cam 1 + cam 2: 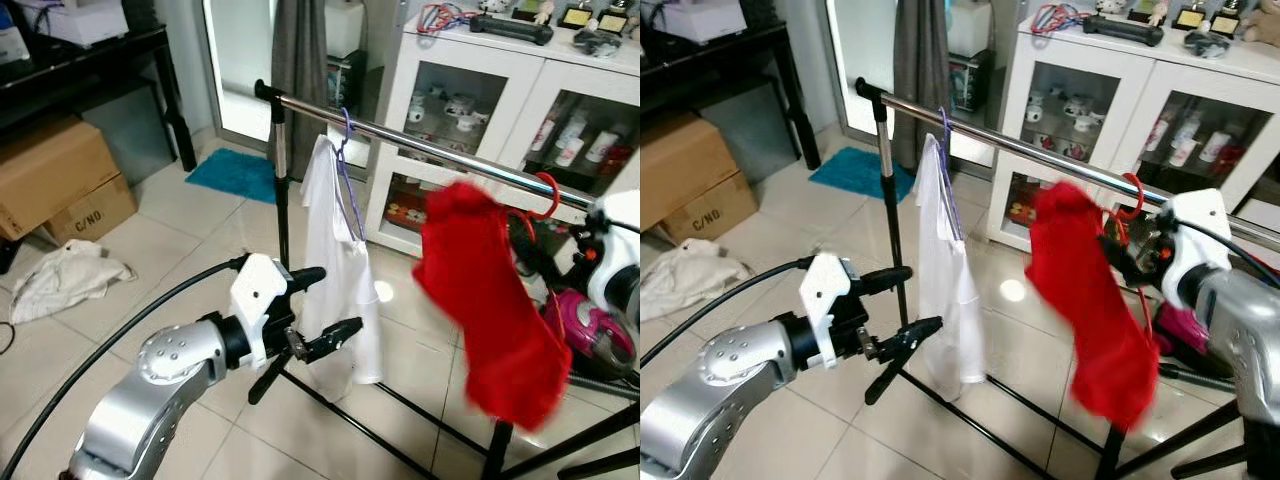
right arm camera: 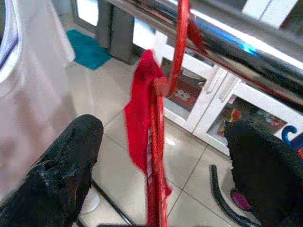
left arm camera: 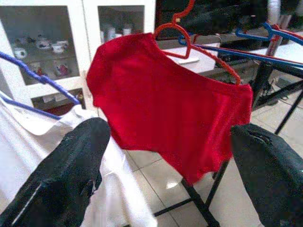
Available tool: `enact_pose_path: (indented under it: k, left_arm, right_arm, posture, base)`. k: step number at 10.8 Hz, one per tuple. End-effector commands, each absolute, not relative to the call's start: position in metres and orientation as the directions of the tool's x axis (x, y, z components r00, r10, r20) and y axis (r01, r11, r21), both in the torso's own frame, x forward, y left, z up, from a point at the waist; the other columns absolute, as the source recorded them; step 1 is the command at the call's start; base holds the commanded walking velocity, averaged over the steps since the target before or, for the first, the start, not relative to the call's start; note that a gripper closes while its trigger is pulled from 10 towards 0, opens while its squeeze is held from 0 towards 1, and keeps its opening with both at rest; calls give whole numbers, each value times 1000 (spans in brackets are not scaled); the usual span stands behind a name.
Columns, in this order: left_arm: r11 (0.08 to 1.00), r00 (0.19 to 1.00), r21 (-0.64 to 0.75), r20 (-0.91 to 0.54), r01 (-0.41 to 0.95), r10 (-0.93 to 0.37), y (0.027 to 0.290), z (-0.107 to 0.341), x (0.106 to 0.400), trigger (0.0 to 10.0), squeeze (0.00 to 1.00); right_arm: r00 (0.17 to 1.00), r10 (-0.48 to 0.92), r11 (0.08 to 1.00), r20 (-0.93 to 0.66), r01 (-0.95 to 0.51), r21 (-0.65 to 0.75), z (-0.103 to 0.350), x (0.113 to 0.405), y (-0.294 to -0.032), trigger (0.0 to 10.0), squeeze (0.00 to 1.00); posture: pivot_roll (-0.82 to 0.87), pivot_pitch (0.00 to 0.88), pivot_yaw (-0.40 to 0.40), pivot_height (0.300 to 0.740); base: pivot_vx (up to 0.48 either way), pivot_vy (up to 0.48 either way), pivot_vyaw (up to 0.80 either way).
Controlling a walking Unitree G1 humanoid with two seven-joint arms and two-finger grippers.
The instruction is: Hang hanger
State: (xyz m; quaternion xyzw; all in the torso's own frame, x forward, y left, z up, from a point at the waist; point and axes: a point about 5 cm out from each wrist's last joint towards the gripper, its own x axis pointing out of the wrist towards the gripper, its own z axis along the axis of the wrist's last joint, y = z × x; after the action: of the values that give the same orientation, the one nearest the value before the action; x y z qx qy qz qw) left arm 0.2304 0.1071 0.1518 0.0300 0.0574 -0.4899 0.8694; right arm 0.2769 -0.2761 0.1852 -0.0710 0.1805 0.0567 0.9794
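Observation:
A red hanger (image 2: pixel 158 142) carrying a red shirt (image 1: pixel 490 300) hangs by its hook (image 1: pixel 548 196) over the chrome rail (image 1: pixel 420 145) of a clothes rack; the shirt looks blurred. My right gripper (image 2: pixel 163 179) is open just behind the hanger, whose wire stands between the two fingers without being pinched. Further left on the rail, a white shirt (image 1: pixel 335 270) hangs on a blue hanger (image 1: pixel 347 170). My left gripper (image 1: pixel 325 310) is open and empty, held low in front of the white shirt and facing the red shirt (image 3: pixel 170 113).
The rack's black post (image 1: pixel 281 190) and floor legs (image 1: pixel 360 410) stand just ahead. A white glass-door cabinet (image 1: pixel 480 90) is behind the rail. Cardboard boxes (image 1: pixel 55 175), a white cloth (image 1: pixel 65 275) and a teal mat (image 1: pixel 235 172) lie to the left; a pink vacuum (image 1: pixel 590 335) sits on the right.

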Motion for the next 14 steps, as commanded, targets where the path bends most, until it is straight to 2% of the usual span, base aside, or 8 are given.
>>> enact_pose_path:
  k: [1,3,4,5,14]
  left_arm:
    - [489,484,-13,-120,872,-867,104,154,231,10000,0]
    - [457,452,-21,-124,889,-884,102,154,231,10000,0]
    - [456,451,-15,-124,890,-884,102,154,231,10000,0]
    - [458,453,-11,-124,889,-883,104,154,232,10000,0]
    - [455,451,-2,-121,891,-884,104,153,234,10000,0]
  right_arm:
    - [919,100,981,-381,-155,-117,177,283,-270,10000,0]
    - [902,81,984,-424,-141,-111,160,301,-266,9882,0]
    - [896,68,987,-438,-125,-103,155,306,-267,3137,0]
    - [896,75,988,-438,-126,-89,156,308,-269,0,0]
    - [890,114,987,-442,-150,-49,157,312,-272,0,0]
  posture:
    - [32,0,-14,740]
    - [37,0,-17,740]
    - [45,0,-24,740]
    - [48,0,-28,740]
    - [43,0,-27,740]
  base:
    - [0,0,0]
    - [0,0,0]
    - [0,0,0]
    - [0,0,0]
    - [0,0,0]
